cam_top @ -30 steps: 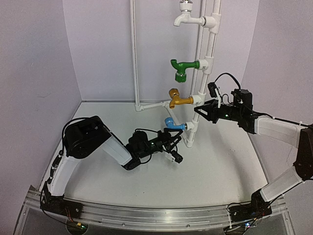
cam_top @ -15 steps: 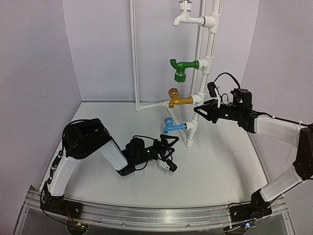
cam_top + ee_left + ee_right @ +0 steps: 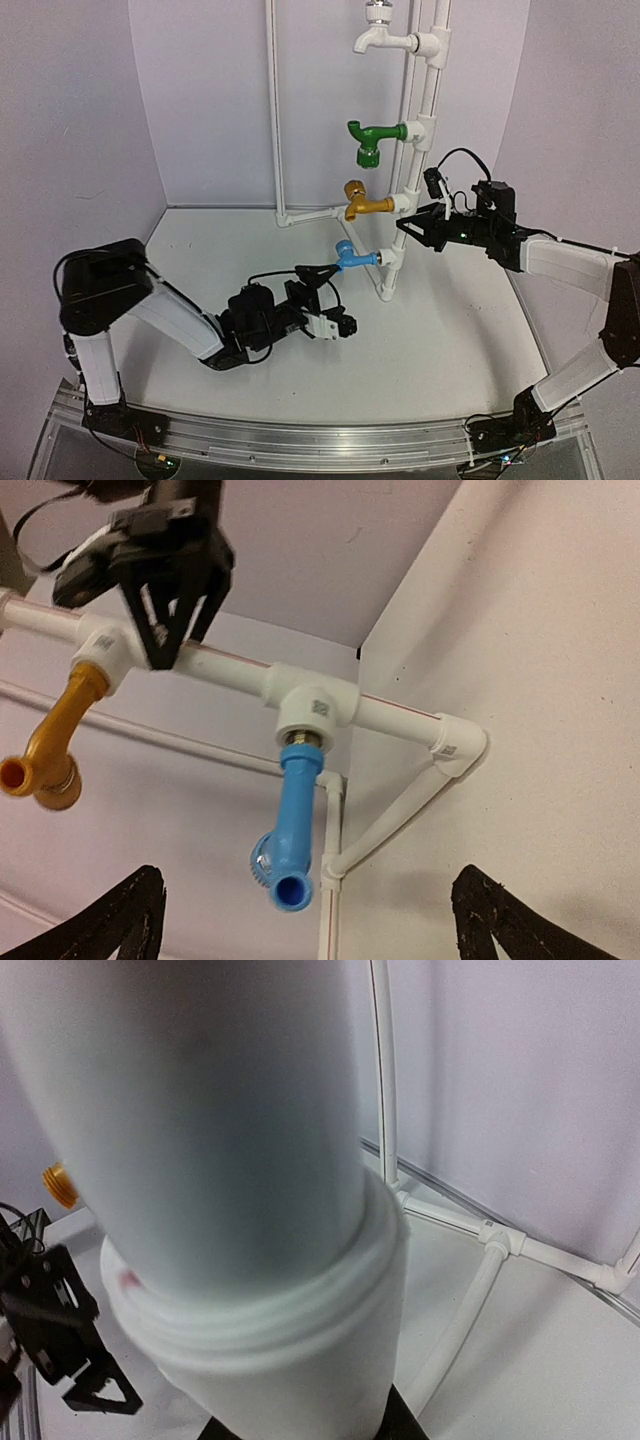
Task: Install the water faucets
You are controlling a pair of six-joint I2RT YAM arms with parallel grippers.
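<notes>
Left arm (image 3: 170, 315) has swung way back since a second ago. Its big elbow block now sits far out to the left and the wrist has dropped lower and closer to me. Back then the left gripper (image 3: 335, 297) was right up at the tap with its jaws narrower. Now it's clear of the tap and spread as wide as I've seen it, holding nothing. On the left wrist cam I only see the two black fingertips (image 3: 130, 920) in the bottom corners.

Nothing else has budged. Pipe stand (image 3: 428, 92) is in the same spot on the table (image 3: 450, 330), and the right gripper (image 3: 408, 226) is parked where it was, jaws pinched onto the stand's upright pipe just below the gold tap (image 3: 365, 205). The right wrist cam is basically all white pipe.

Blue faucet (image 3: 350, 257) is on the stand's lowest tee fitting, metal end in the fitting, spout pointing out to the left. It's the bottom one of four, under the gold, the green tap (image 3: 372, 135) and the white tap (image 3: 385, 40).
</notes>
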